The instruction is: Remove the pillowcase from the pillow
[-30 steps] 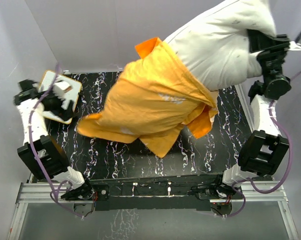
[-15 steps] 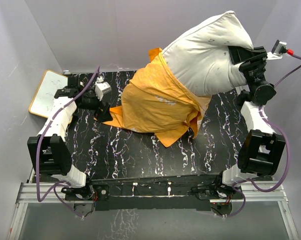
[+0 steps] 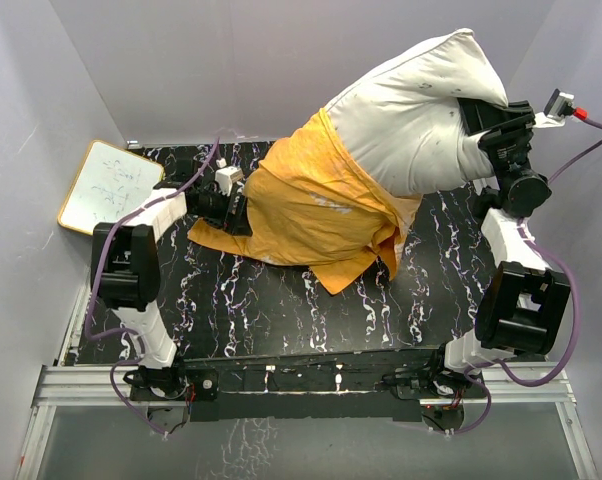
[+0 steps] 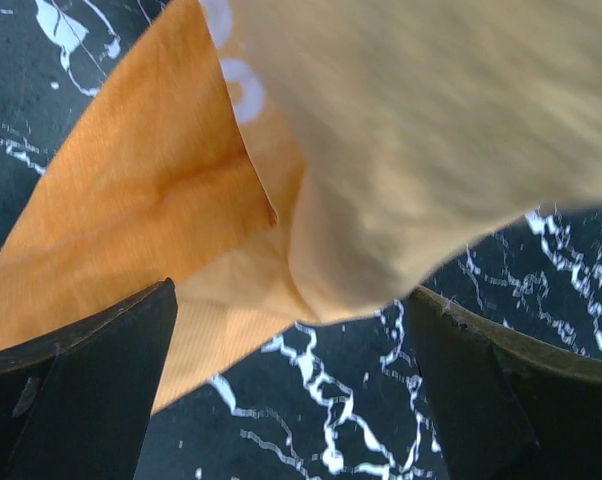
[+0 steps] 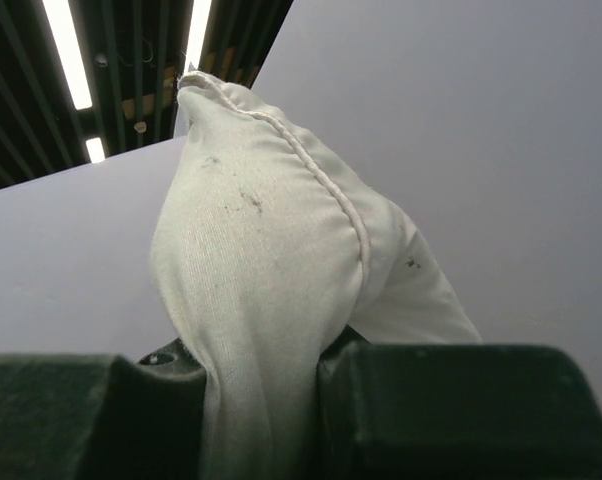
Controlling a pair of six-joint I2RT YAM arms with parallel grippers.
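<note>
The off-white pillow point(image 3: 421, 125) is held up at the back right, its upper half bare. My right gripper point(image 3: 481, 118) is shut on its right end; the right wrist view shows the pillow fabric point(image 5: 261, 300) pinched between the jaws. The orange pillowcase point(image 3: 316, 210) covers the pillow's lower half and drapes onto the black marbled table point(image 3: 241, 310). My left gripper point(image 3: 239, 208) is open at the pillowcase's left edge. In the left wrist view the orange fabric point(image 4: 151, 210) hangs between the spread fingers point(image 4: 91, 390) without being gripped.
A white whiteboard with a wooden frame point(image 3: 109, 185) lies at the table's back left corner, behind the left arm. Grey walls close in on the back and both sides. The right arm point(image 3: 521, 300) stands tall at the right edge.
My left arm has swung right from the whiteboard to the pillowcase's left edge. The pillow has dropped from its highest position, and the pillowcase now rests on the table.
</note>
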